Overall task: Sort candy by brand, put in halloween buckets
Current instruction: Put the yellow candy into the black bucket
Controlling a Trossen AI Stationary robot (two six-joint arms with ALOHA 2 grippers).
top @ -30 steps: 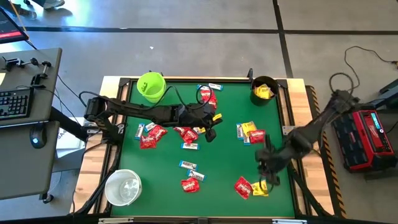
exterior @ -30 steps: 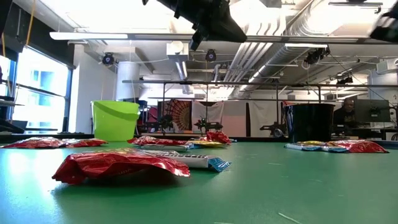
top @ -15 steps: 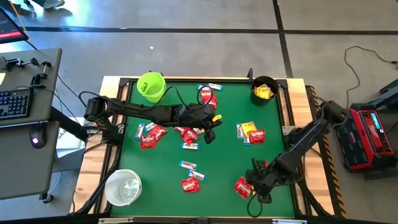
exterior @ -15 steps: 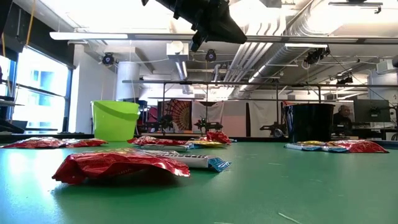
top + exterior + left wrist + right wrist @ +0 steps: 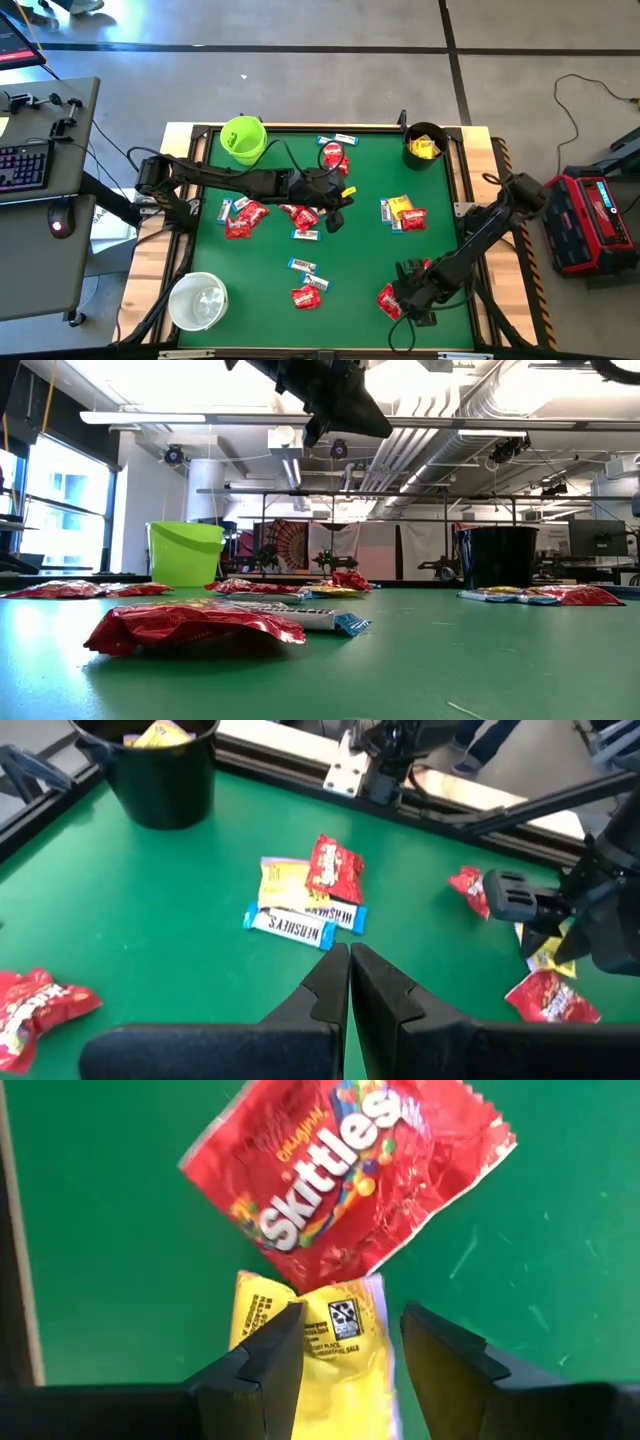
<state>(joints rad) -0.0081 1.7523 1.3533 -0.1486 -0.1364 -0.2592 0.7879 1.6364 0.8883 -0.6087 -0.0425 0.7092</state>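
Observation:
Red, yellow and white-and-blue candy lies scattered on the green table. The lime bucket (image 5: pixel 243 139) stands at the far left, the black bucket (image 5: pixel 425 145) with yellow candy in it at the far right, and the white bucket (image 5: pixel 198 301) at the near left. My right gripper (image 5: pixel 345 1345) is low over the near right, open and pointing down. Its fingers stand astride a yellow packet (image 5: pixel 330 1335) whose far end is tucked under a red Skittles packet (image 5: pixel 345 1175). My left gripper (image 5: pixel 348 970) hangs shut and empty above the table's middle.
A cluster of a yellow packet, a red packet (image 5: pixel 335 870) and two white-and-blue bars (image 5: pixel 300 925) lies right of centre. More red packets and bars lie around the middle and left (image 5: pixel 240 218). Another red packet (image 5: pixel 305 296) lies near the front. The raised table frame (image 5: pixel 470 215) runs along the right edge.
My right gripper has come down and moved toward the table's near edge and a little leftward, and now covers the yellow packet beside the red one at the near right. The left arm has stayed where it was, and no candy has moved.

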